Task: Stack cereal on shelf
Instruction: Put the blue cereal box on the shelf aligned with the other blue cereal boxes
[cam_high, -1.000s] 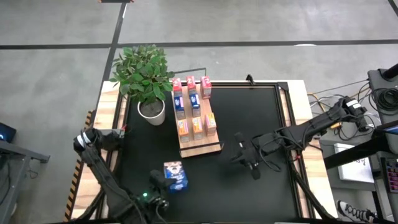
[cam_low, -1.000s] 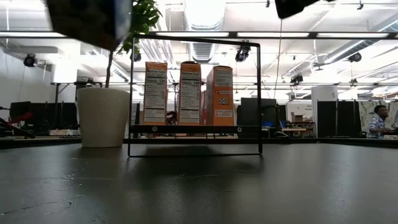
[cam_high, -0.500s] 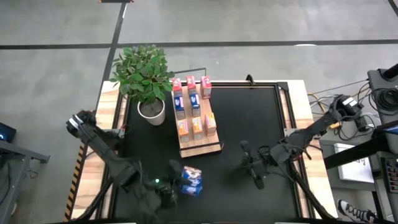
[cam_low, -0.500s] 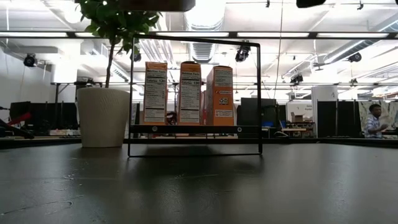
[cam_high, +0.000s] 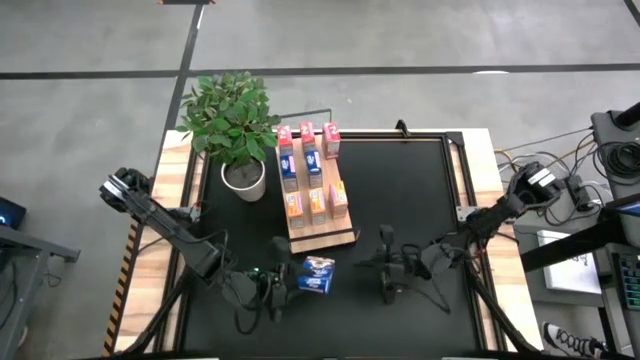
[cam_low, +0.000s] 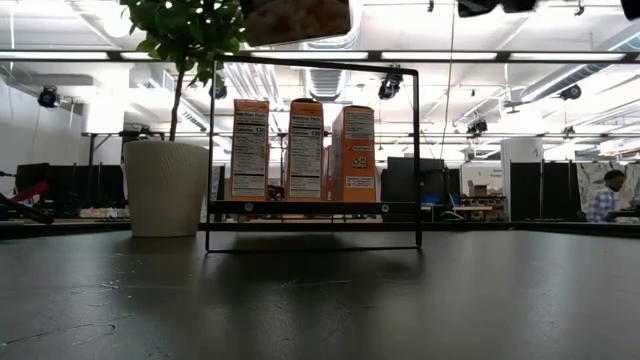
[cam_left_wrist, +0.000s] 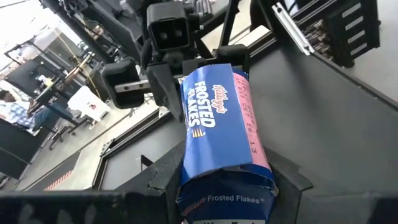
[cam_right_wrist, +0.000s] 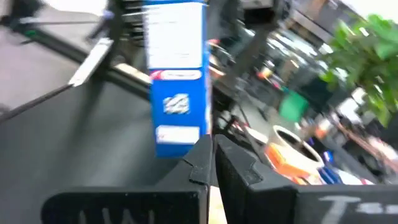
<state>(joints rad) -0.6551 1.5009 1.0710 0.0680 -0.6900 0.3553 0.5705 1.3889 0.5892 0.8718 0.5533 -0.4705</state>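
The table (cam_high: 410, 210) carried the shelf (cam_high: 318, 236) at upper centre. Below it, the left hand (cam_high: 290, 284) grasped a blue cereal box (cam_high: 318, 276), long axis pointing right toward the clenched right hand (cam_high: 383, 268).

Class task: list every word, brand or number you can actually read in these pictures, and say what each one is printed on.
"Kellogg's FROSTED FLAKES": front of the blue cereal box held in the left gripper.
"Frosted Flakes": end flap of that same box.
Nutrition panels on the orange boxes on the shelf: too small to read.
Blue box's print in the right wrist view: blurred.
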